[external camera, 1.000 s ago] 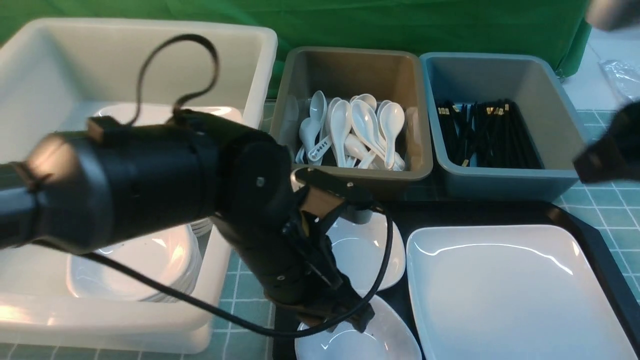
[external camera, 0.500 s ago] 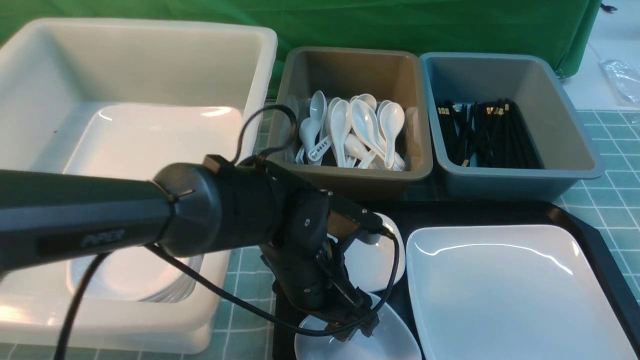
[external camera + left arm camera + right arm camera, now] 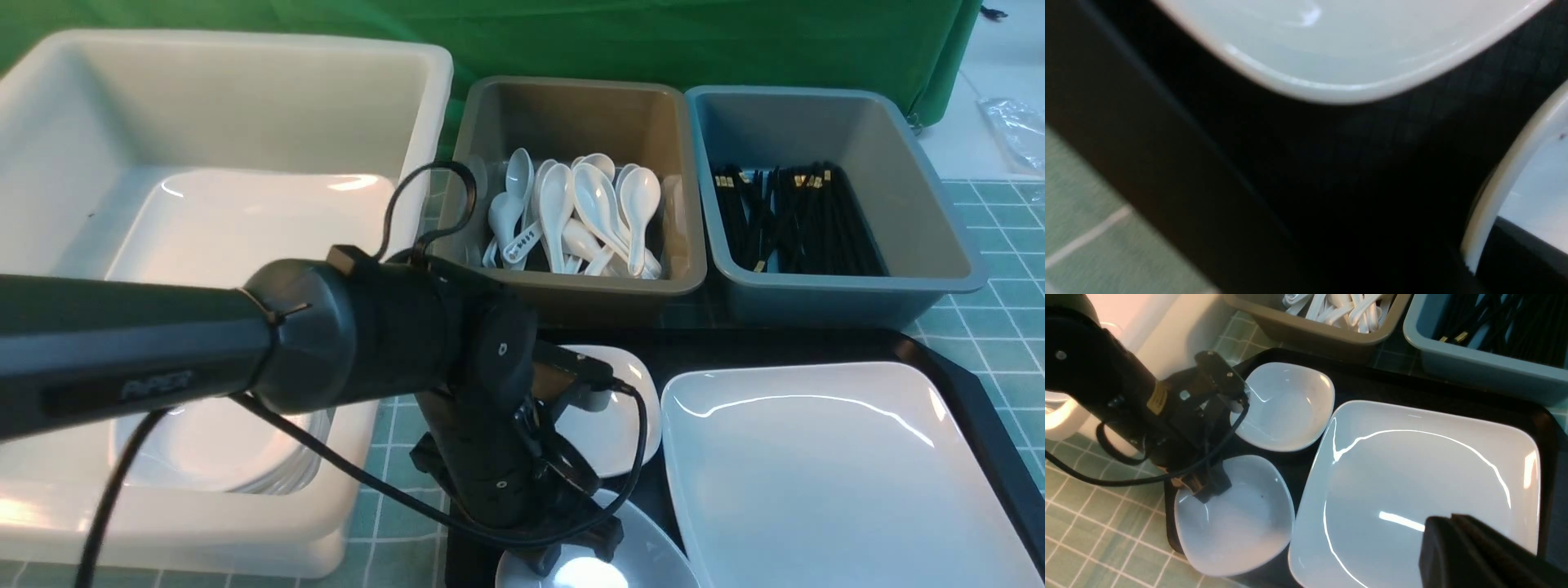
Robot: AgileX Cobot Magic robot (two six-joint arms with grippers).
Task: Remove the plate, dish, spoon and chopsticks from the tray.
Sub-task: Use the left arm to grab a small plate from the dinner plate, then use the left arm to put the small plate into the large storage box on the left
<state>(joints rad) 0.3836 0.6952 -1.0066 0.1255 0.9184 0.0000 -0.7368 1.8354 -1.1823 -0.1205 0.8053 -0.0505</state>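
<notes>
1. Claw state. My left claw (image 3: pixel 1208 489) is lowered onto the far left rim of the near dish (image 3: pixel 1241 526), at the tray's near left corner. One finger shows inside that rim in the left wrist view. I cannot tell whether the jaws are clamped on it or merely straddle it. My right claw (image 3: pixel 1443 535) is pressed together, holds nothing, and hangs high, out of the front view.

2. Reason for placement. The rim is the only edge a shallow dish offers. I judge that the left arm takes this dish because the white tub (image 3: pixel 245 73), holding a stack of similar dishes (image 3: pixel 212 441), stands just left of the tray (image 3: pixel 735 347).

3. Task items. The near dish is small, white, glossy and rounded-square. The far dish (image 3: pixel 1286 408) is its match and sits just beyond it. The plate is much wider, shallow, with a raised rim, and fills the tray's right side. No loose spoon or chopsticks show on the tray. White spoons (image 3: pixel 571 212) lie in the brown tub (image 3: pixel 571 114), and black sticks (image 3: pixel 792 216) lie in the blue tub (image 3: pixel 784 122).
</notes>
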